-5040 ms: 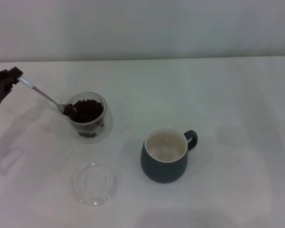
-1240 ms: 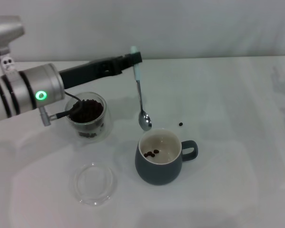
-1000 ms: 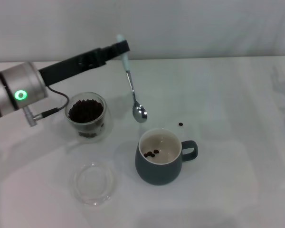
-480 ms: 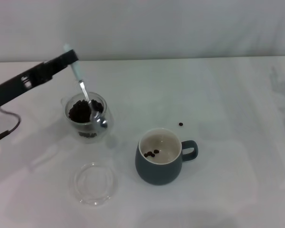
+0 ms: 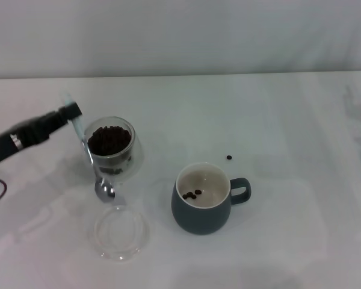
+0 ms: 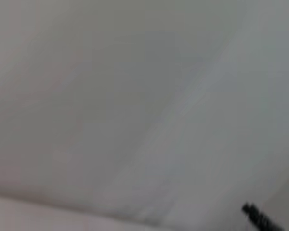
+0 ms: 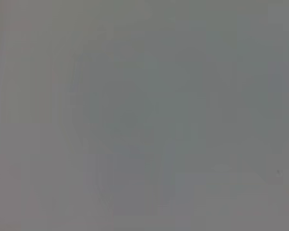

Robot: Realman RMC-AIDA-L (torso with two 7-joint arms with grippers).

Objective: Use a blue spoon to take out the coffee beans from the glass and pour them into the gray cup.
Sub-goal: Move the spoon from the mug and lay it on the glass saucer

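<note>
Left claw pinches the spoon, bowl dangling beside the glass; a swing could topple it.

Your left arm enters from the left edge of the head view as a dark, slender link that slopes up and rightward toward the far side. Your left gripper sits at its tip, fingers closed on the pale handle of the blue spoon, which hangs down and toward you from the grip. Your right arm and its gripper appear in no view.
</note>
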